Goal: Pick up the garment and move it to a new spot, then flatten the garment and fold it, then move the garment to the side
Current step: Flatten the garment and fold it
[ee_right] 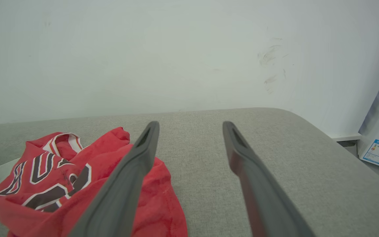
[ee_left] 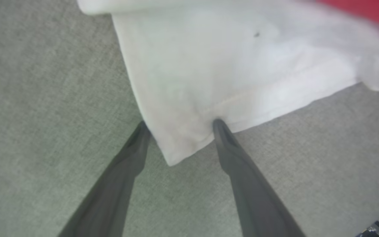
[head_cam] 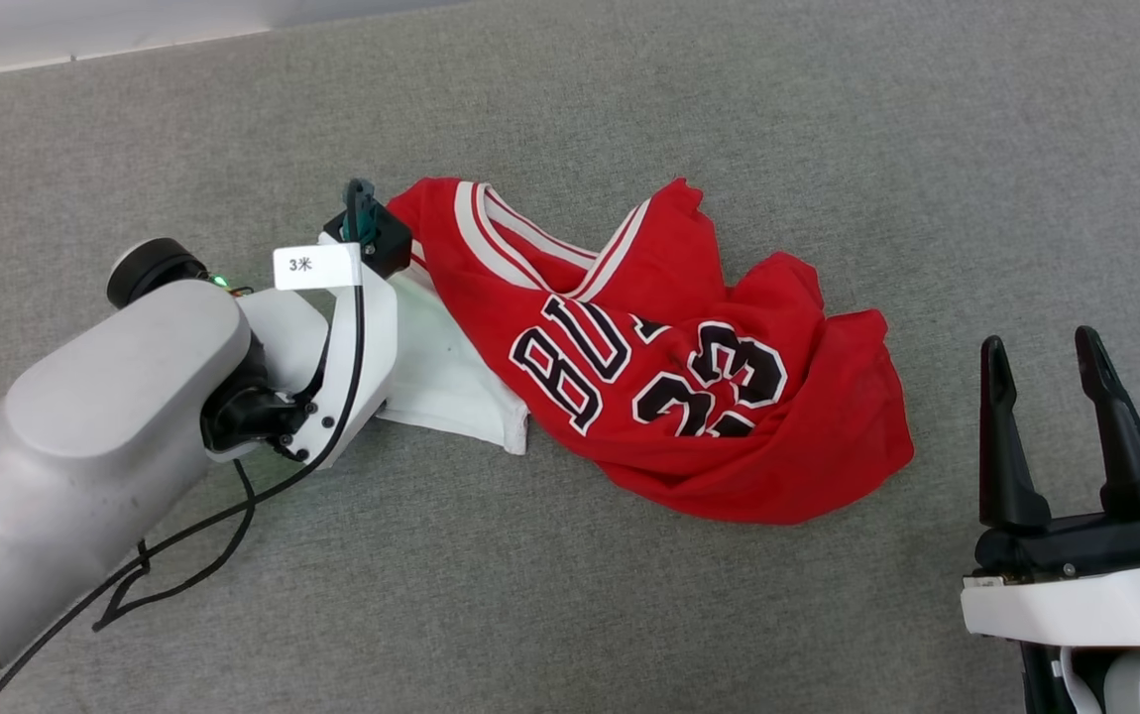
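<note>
**A:** So, where does the garment (head_cam: 689,397) lie?

**B:** It lies crumpled near the middle of the grey worktop (head_cam: 570,595), front up, with the black letters and numbers showing. Its long axis runs across the robot's front, from the collar and white sleeve (head_cam: 441,367) at the robot's left to the bunched red hem at its right.

**A:** Which arm is nearer?

**B:** The left, plainly. The left gripper (ee_left: 180,123) is down at the sleeve end. In the left wrist view its jaws stand wide, with a corner of the white sleeve between them. One tip is at the sleeve's side edge and the other is on the hem. Nothing is pinched yet.

**A:** And the right?

**B:** The right gripper (head_cam: 1041,339) hovers off the garment's right end, apart from the cloth. Its jaws are wide and empty, and they point away from the robot.

**A:** What does the coming move turn on?

**B:** My judgement is that the sleeve corner sits straight ahead of the left jaws, so closing there would catch it. A lift from that one end would probably let the red body trail along its long axis. The right arm would have to come leftward to reach the hem.
</note>
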